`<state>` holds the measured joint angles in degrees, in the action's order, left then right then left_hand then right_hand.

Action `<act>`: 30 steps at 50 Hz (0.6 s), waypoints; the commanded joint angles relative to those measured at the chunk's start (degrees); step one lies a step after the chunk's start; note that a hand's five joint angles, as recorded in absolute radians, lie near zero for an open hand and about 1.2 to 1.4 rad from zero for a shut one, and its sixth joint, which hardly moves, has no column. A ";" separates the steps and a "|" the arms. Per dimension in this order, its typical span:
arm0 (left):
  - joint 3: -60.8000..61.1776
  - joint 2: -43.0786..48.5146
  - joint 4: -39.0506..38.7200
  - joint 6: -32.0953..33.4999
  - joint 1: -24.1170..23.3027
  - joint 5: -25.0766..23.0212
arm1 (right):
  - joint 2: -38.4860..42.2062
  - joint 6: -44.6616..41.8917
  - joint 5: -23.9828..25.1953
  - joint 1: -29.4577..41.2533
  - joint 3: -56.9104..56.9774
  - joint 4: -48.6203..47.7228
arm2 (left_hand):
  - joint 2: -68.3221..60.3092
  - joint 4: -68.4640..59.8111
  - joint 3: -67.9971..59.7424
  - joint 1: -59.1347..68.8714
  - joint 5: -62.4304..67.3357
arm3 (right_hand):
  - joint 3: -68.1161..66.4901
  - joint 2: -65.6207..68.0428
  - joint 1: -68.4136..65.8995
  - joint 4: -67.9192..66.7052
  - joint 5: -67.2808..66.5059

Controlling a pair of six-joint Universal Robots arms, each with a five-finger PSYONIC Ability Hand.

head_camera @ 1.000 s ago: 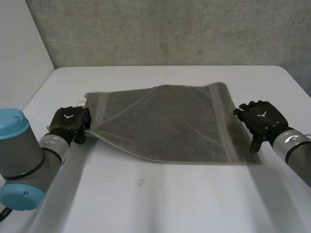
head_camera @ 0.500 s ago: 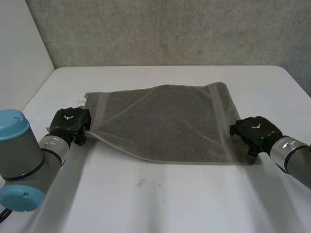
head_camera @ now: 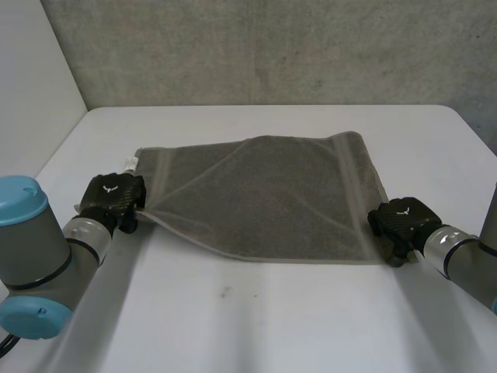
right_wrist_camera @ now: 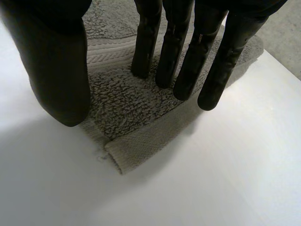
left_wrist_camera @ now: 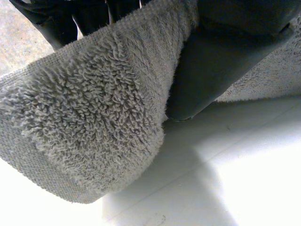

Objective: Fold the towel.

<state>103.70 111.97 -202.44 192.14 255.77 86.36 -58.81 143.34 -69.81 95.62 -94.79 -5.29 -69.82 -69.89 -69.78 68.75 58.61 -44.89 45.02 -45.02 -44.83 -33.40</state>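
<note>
Where the fingers [left_wrist_camera: 89,14] of the left hand [head_camera: 114,196] lie over the towel [left_wrist_camera: 94,122] and its thumb [left_wrist_camera: 221,56] sits beneath, the cloth is pinched between them and that edge hangs raised off the desk [left_wrist_camera: 244,179]. The head view places this grasp at the towel's near left corner. The fingers [right_wrist_camera: 146,42] of the right hand [head_camera: 401,220] are straight and released, with their tips resting on the pile just inside the near right corner. Its thumb [right_wrist_camera: 61,75] stands at the towel's edge beside that corner, which lies flat. The grey towel is spread across the middle of the white desk, with a small white tag [head_camera: 130,162] at its far left corner.
</note>
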 commanded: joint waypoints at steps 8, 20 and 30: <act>0.10 0.00 0.03 0.08 -0.01 -0.05 | 1.42 0.10 -0.06 0.00 1.80 -1.39 | -10.18 -10.11 -10.22 11.25 11.39 | -8.26 8.12 -8.13 -8.31 -9.75; 0.10 0.09 0.03 0.08 -0.01 -0.05 | 2.47 0.63 -0.15 0.26 3.91 -2.09 | -10.18 -10.11 -10.22 11.25 11.39 | -10.95 10.81 -10.82 -11.00 -12.43; 0.10 0.26 0.03 0.16 -0.01 -0.05 | 3.00 0.89 -0.06 0.35 5.49 -2.00 | -10.18 -10.11 -10.22 11.25 11.39 | -29.96 29.82 -29.83 -30.01 -31.44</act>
<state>103.80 112.15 -202.41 192.24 255.76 86.31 -55.92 144.13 -69.95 95.93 -90.00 -7.40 -69.82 -69.89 -69.78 68.75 58.61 -64.16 64.29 -65.11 -64.67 -54.64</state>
